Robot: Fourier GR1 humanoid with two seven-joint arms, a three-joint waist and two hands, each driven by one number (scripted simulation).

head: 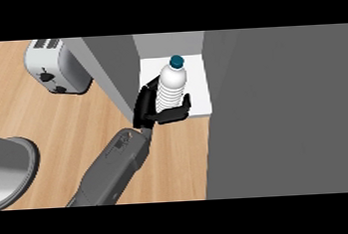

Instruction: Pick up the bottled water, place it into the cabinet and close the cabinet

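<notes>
Placement step, judged still under way. Bottled water held upright at the front of the white floor of the cabinet, upper middle of the frame, blue cap up. Left hand curled round its lower body: fingers up along the bottle's left flank, thumb wrapped across the near side and round to the right. Forearm in from the lower edge, left of centre, over the wooden counter. Right hand nowhere in view.

Next, as a judgement only: keep the grip and move the bottle deeper into the cabinet without tipping it, then let go and swing the door shut. Calls for care with so tall and narrow a thing, held toward the shelf's front edge. Broad grey panel filling the right of the frame, probably that door standing open; cannot tell for sure. Toaster at upper left, well apart and out of the way.
</notes>
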